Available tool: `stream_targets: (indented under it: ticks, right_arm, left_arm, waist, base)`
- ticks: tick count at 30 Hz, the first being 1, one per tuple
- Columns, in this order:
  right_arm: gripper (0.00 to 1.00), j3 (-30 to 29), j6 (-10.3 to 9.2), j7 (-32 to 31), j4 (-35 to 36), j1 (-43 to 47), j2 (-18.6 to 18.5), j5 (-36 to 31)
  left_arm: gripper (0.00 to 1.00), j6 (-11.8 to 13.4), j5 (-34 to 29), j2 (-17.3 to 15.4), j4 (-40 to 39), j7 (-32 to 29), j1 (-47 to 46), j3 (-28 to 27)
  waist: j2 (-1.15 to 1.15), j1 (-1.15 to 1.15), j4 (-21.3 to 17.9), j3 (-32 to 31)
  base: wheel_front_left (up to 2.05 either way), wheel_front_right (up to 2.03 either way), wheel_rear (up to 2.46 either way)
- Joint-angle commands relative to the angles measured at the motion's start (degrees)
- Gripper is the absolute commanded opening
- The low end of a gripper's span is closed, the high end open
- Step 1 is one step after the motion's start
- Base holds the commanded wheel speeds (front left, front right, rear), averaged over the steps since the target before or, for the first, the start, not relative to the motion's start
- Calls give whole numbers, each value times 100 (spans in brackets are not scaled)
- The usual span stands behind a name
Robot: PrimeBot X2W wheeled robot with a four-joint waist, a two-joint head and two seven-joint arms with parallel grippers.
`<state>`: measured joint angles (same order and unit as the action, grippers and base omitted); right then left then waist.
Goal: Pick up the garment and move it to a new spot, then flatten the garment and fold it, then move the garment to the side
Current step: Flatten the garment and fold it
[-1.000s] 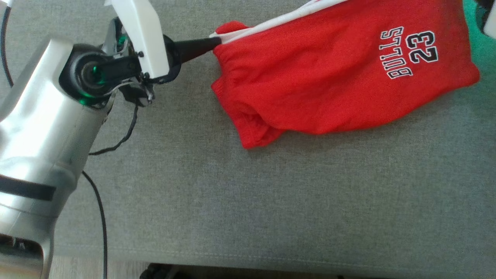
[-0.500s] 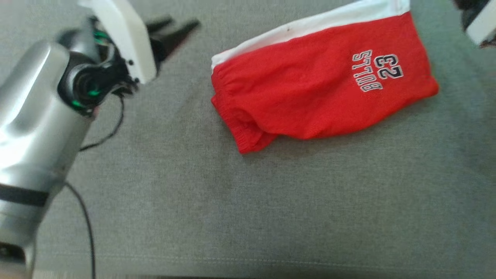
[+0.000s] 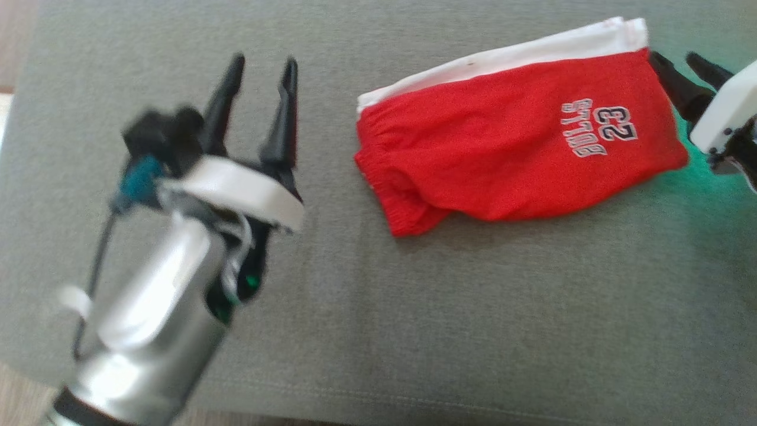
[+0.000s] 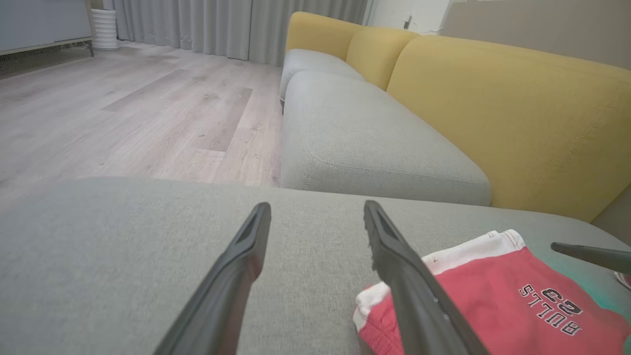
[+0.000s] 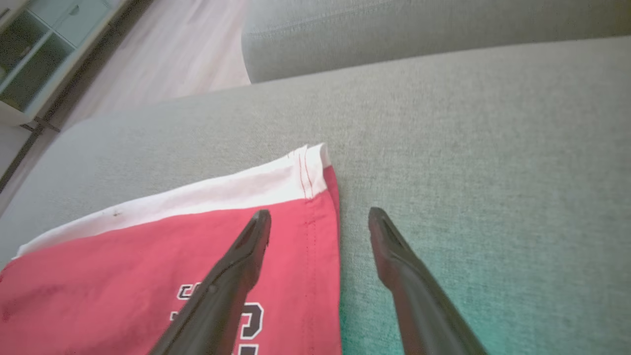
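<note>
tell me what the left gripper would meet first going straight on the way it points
Likely the bare grey cushion near its far edge, which the left gripper points across. The red shorts lie to its right, off that line. Depth is unclear: it might pass over to the next seat.

Grey seat cushions (image 4: 345, 138) below a yellow sofa back (image 4: 493, 98), with pale wood floor (image 4: 123, 108) and grey curtains (image 4: 222, 24) beyond

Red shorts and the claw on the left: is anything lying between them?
No. In the head view, only bare grey cushion separates the open left gripper from the red shorts; nothing else lies on that stretch.
</note>
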<state>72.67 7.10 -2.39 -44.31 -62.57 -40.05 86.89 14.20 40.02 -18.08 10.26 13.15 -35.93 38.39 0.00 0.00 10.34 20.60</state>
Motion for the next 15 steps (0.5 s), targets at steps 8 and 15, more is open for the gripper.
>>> stream_targets:
  ticks: [8,15]
  right_arm:
    - [100,-4,39,-1187,-716,173,-41,371]
    - [100,-18,39,-2789,-747,336,251,887]
  left_arm:
    - [100,127,-528,586,-841,182,1016,-676]
    - [100,-323,-1022,1330,-896,184,1893,-1351]
  waist:
    - [0,0,498,160]
    - [0,0,770,164]
  base:
    - [0,0,0]
    - [0,0,0]
